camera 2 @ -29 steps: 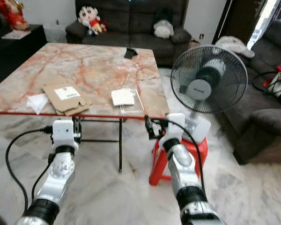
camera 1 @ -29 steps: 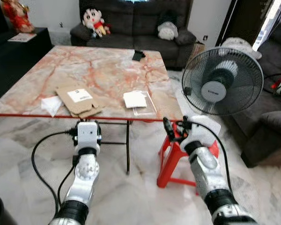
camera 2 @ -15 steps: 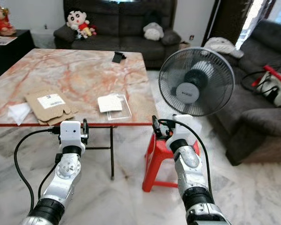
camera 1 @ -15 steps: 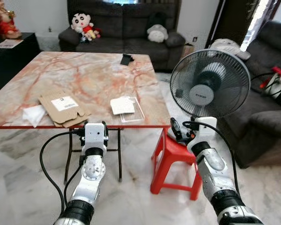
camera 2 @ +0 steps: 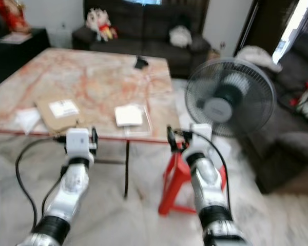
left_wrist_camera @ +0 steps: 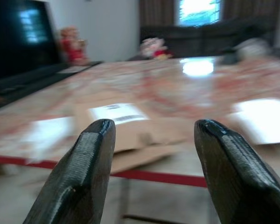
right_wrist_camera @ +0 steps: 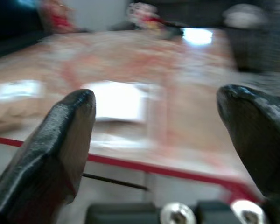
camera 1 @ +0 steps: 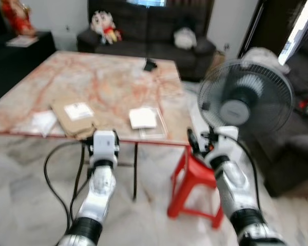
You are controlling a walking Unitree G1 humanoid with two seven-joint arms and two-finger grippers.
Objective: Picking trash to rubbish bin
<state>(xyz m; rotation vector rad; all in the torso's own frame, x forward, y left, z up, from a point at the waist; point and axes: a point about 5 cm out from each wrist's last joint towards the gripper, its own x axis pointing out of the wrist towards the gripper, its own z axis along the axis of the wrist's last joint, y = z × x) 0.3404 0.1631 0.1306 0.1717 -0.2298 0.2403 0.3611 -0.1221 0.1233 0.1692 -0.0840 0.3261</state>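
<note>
I hold both arms forward, short of the desk edge, ready to reach. Left tool and right tool stand apart, empty. The trash lies near the front edge: cardboard, tissue, packet. Motion blur hides detail; I cannot locate a bin.

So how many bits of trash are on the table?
3 that I can make out: a white paper at the left edge, flattened cardboard beside it, and a white packet further right. Blur may hide more.
</note>
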